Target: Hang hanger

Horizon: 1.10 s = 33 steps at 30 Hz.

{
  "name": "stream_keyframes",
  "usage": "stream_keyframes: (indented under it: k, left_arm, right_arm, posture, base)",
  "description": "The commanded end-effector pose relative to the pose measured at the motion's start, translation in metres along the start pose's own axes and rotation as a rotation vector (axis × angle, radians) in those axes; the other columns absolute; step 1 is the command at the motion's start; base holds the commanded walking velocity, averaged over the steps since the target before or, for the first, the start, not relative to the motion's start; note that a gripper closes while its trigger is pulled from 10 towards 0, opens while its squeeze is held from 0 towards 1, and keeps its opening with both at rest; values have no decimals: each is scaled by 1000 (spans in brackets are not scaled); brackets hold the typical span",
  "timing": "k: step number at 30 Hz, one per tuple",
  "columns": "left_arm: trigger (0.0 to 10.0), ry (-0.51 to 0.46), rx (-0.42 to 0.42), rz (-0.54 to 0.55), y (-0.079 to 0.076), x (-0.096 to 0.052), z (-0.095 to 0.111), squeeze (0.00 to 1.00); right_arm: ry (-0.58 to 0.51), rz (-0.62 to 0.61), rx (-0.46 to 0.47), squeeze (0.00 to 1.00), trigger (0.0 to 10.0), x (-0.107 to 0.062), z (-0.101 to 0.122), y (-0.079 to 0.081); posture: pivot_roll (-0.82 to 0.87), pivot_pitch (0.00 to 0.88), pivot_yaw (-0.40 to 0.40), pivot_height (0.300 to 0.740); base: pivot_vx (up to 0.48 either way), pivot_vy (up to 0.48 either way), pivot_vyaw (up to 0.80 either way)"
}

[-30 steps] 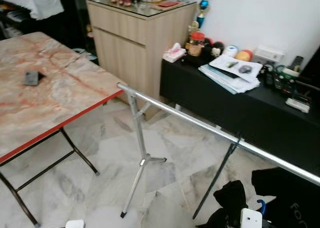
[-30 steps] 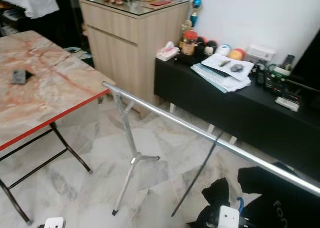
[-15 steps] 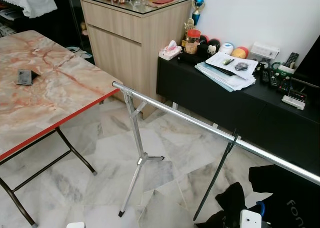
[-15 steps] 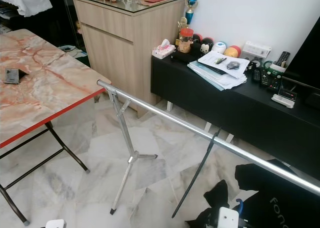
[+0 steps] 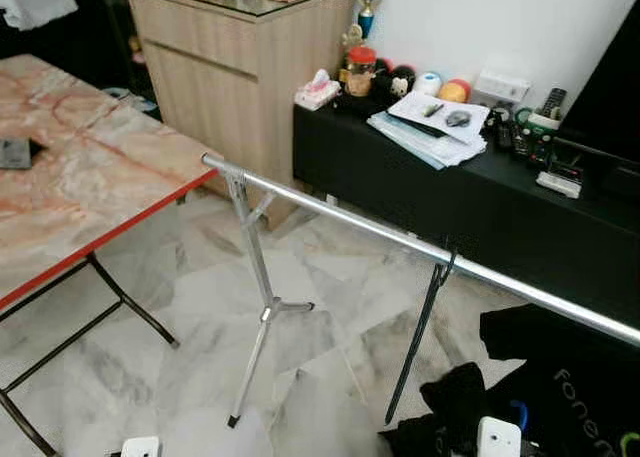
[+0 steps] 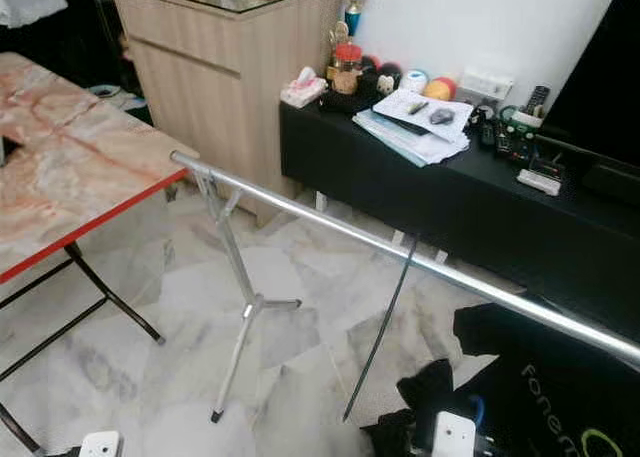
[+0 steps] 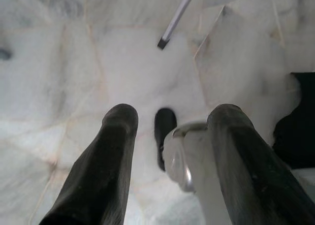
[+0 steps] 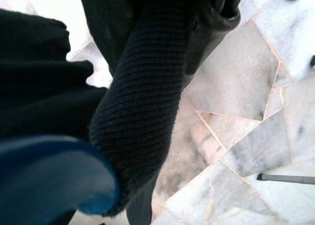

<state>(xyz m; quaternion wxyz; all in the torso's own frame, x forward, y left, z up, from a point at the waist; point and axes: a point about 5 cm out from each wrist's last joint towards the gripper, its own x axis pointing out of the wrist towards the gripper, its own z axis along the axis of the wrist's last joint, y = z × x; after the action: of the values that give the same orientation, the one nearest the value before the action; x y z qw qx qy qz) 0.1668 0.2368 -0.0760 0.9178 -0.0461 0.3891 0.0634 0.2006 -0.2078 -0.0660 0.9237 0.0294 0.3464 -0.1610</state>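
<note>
Left end effector [image 7: 170, 136] spread open over veined marble floor [image 5: 180, 277], right end effector state unclear behind ribbed black garment [image 8: 142, 87], round chrome rail [image 5: 400, 242], blue hanger [image 8: 44, 180].

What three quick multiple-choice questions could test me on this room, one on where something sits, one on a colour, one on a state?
1. Where does the stack of papers lie?
A. on the black low cabinet
B. on the marble folding table
C. on the floor

2. What colour is the folding table's edge?
A. blue
B. red
C. green

3. How do the left gripper's fingers stand?
A. shut on a cup
B. shut on a cloth
C. apart, over the floor

Key: 1 A, the papers rest beside the remotes on the black top. 2 B, a red strip runs along the marble top. 3 C, the left wrist view shows a gap between the two fingers, with tiles below.
</note>
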Motion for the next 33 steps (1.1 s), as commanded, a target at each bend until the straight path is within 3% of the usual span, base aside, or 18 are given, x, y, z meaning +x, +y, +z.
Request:
stream_keyframes:
  k: [1,16,22,33]
  left_arm:
    - [10000,55,-3,7,1,-3,-13,0]
    - [10000,65,-4,7,1,-5,-16,0]
    - [10000,77,-5,10,6,-8,-21,0]
    - [10000,81,-1,-12,-16,-4,-23,0]
  right_arm:
    - [7,0,11,0,10000,-1,-4,1]
    - [11,3,17,0,10000,-1,-4,2]
    - [29,2,17,0,10000,-2,-6,0]
    - [34,5,14,0,10000,-2,-7,0]
  posture:
    - [-1,89,-28,740]
    - [0,90,-27,740]
    - [0,91,-25,740]
    - [2,93,-28,740]
  base:
    - [-255,0,0]
    - [-262,0,0]
    - [-274,0,-569]
    - [-277,0,-172]
